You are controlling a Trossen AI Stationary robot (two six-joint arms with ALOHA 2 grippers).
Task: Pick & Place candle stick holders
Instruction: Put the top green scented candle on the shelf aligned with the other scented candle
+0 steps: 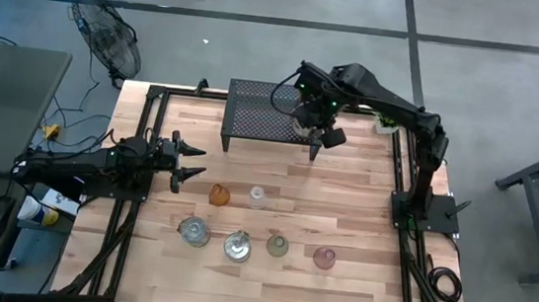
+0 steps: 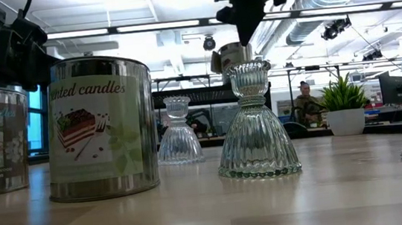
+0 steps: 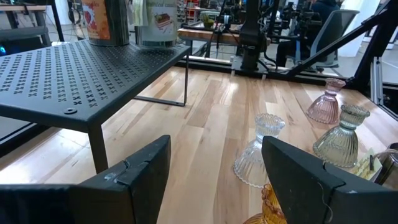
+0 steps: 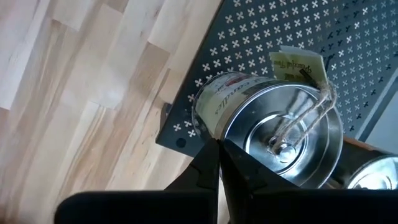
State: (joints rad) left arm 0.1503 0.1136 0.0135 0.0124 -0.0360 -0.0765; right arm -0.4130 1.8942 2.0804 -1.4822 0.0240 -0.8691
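Note:
Several holders stand on their bases on the wooden table: amber [image 1: 219,195], clear glass [image 1: 257,197], two silvery tins [image 1: 193,230] [image 1: 237,245], pale green [image 1: 277,244] and pinkish [image 1: 324,258]. A silvery tin with a paper tag [image 4: 273,118] stands on the black perforated shelf [image 1: 262,121]. My right gripper [image 4: 221,152] is shut, pointing down at that tin's rim. My left gripper [image 3: 214,168] is open and empty at the table's left, level, facing the clear holder [image 3: 258,152] and the amber one [image 3: 273,208]. My right gripper's shut fingertips [image 4: 211,155] stand right at the near rim of the tagged tin's lid [image 4: 233,146], coming from above. I cannot tell whether they touch it. The tin stands upright on the shelf.
A second tin [image 4: 373,177] stands beside the tagged one on the shelf. A small potted plant [image 2: 344,108] is at the far right. The black frame rails [image 1: 140,158] run along the table's left and right edges. Bare wood lies between the shelf and the holders.

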